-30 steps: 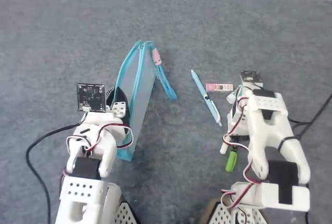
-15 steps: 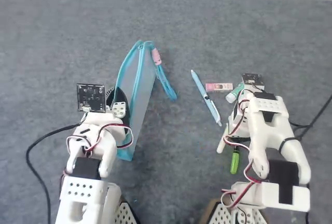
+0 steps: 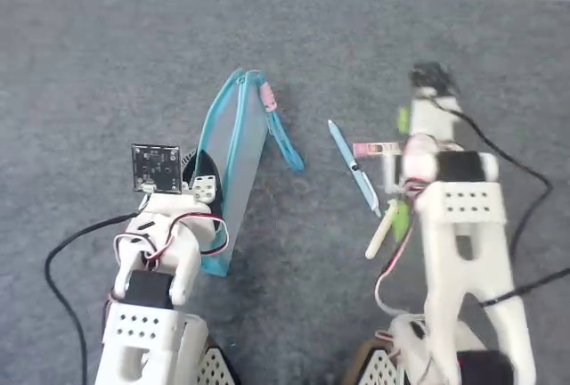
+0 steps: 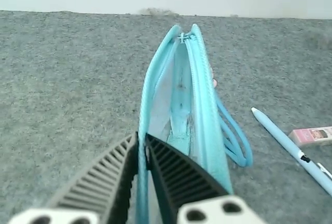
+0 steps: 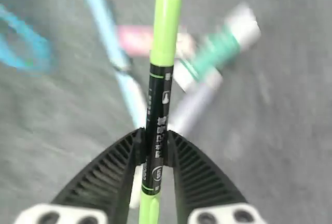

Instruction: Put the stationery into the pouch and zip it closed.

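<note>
Now, low in the right wrist view, the right tool (image 5: 154, 136) clamps the green marker (image 5: 163, 53) around its black barrel. The left tool (image 4: 142, 149) pinches one rim of the pouch (image 4: 181, 79), which stands open at centre-left of the high view. The marker should, I judge, line up with that slot and enter end first. Farther off on the worktop (image 3: 89, 64) lie a pen (image 3: 354, 167) and eraser (image 3: 374, 149). The left wrist view looks into the mouth; the high view gives it edge-on.
</note>
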Robot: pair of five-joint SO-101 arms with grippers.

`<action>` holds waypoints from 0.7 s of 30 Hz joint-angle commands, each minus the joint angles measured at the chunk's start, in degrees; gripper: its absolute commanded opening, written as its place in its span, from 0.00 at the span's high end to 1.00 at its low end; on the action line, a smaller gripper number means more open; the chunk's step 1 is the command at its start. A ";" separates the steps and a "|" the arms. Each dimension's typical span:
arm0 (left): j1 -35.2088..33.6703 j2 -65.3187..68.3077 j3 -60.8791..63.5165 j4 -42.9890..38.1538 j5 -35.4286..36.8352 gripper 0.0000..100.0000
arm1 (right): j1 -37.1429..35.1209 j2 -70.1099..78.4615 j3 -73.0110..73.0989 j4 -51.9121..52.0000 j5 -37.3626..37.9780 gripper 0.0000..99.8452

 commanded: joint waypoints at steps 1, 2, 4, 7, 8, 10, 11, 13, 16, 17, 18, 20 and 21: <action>0.09 0.44 0.84 -0.44 0.88 0.99 | -8.13 -2.95 -9.93 -1.27 -6.33 0.99; 0.09 0.44 0.92 -0.44 0.88 0.99 | -9.89 -2.59 -11.96 -2.15 -7.30 0.99; 0.09 0.44 0.92 -0.44 0.88 0.99 | -12.97 -1.98 -14.86 -5.23 -9.05 0.99; 0.79 0.44 0.92 -0.35 0.88 0.99 | -17.10 -0.84 -16.79 -11.74 -12.31 0.99; 1.23 0.44 0.92 -0.26 0.88 0.99 | -18.42 -0.48 -16.88 -14.29 -13.27 0.99; 2.20 0.35 1.45 -0.35 0.88 0.99 | -20.97 0.57 -16.62 -19.91 -14.68 0.99; 2.46 0.26 1.71 -0.35 0.88 0.99 | -22.02 1.45 -16.62 -22.46 -15.21 0.99; 2.55 0.18 1.71 -0.35 0.88 0.99 | -23.78 3.56 -16.62 -26.68 -15.30 0.99; 2.46 0.18 1.71 -0.35 0.88 0.99 | -25.71 7.16 -16.62 -31.25 -15.30 0.99; 2.46 0.18 1.71 -0.35 0.88 0.99 | -26.07 8.40 -16.79 -32.57 -15.30 0.99; 2.55 0.18 1.71 -0.35 0.88 0.99 | -26.42 9.63 -16.88 -33.98 -15.30 0.99; 2.55 0.18 1.71 -0.35 0.88 0.99 | -26.86 11.91 -16.88 -37.67 -16.00 0.99; 2.55 0.18 1.71 -0.35 0.88 0.99 | -27.03 13.05 -16.88 -39.52 -17.05 0.99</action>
